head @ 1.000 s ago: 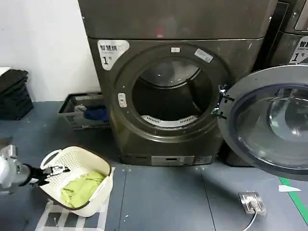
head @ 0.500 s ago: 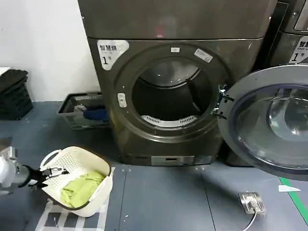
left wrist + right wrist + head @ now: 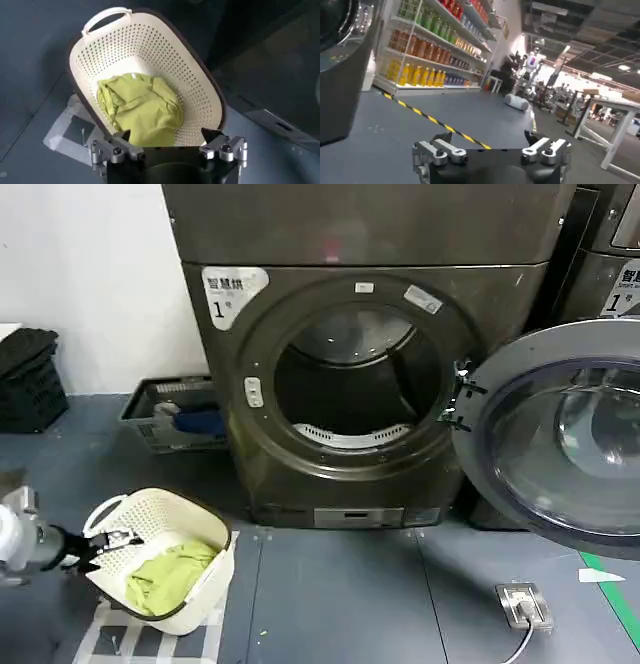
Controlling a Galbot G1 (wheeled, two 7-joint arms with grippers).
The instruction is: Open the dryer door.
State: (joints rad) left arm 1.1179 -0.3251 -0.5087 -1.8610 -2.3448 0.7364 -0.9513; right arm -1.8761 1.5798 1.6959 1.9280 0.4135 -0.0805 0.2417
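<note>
Grey-brown dryer w/ white "1" label (image 3: 350, 384): drum mouth stood open. Dryer door (image 3: 560, 439), big round chrome ring w/ dark tinted glass, swung wide to robot's right on hinge; task looked done. Judged heavy, rigid, glass fragile, chrome slick; grip at rim opp. hinge. Cream perforated laundry basket (image 3: 165, 559) held green cloth. Left gripper (image 3: 112, 542) by basket rim, fingers apart, empty. Right gripper (image 3: 490, 150) spread, empty, facing aisle.

- dryer door (image 3: 560, 439) swung wide at 3 o'clock, drum mouth (image 3: 355, 379) unblocked
- laundry basket (image 3: 165, 559) on floor at 8 o'clock, beside left gripper (image 3: 112, 542)
- floor box (image 3: 525, 604) at 5 o'clock
</note>
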